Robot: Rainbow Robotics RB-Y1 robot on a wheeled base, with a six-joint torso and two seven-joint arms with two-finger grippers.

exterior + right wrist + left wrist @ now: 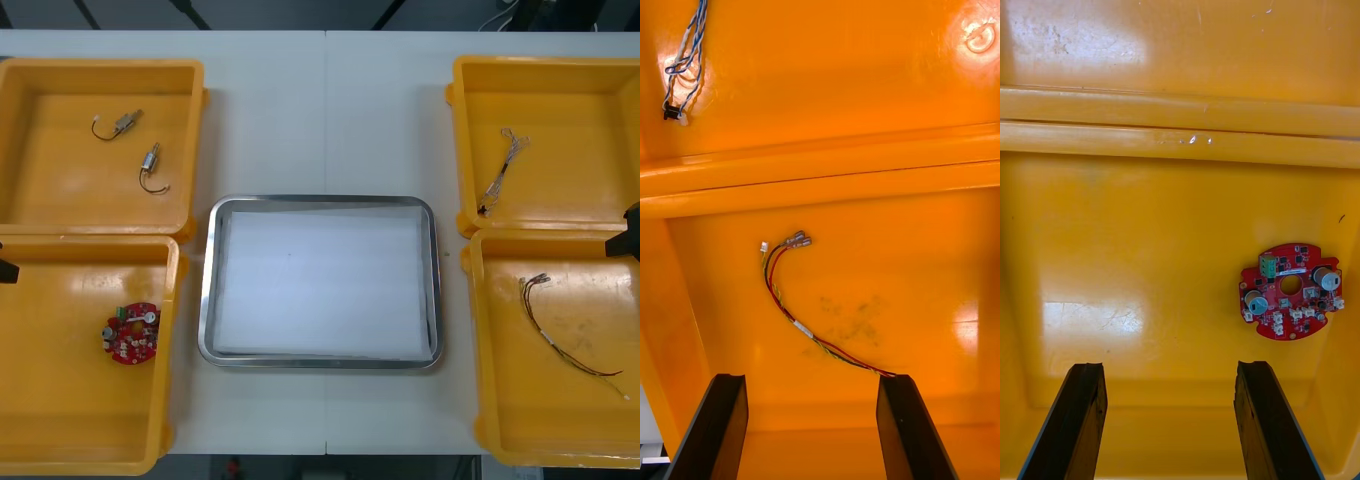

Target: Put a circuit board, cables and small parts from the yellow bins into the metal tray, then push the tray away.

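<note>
The metal tray (321, 201), white inside, lies between the bins with nothing in it. A round red circuit board (132, 332) (1291, 301) rests in the near left yellow bin (60, 455). My left gripper (1169, 369) hovers open above that bin's floor, and the board lies just beyond its finger (1259, 420). A red and yellow cable (560, 330) (790, 300) lies in the near right yellow bin (560, 452). Above it my right gripper (812, 382) stands open, with the cable's tail reaching toward one finger (906, 427).
Two small metal parts (125, 123) (150, 160) lie in the far left bin (100, 68). A twisted blue and white cable (500, 165) (685, 60) lies in the far right bin (545, 64). Bare table runs beyond the tray.
</note>
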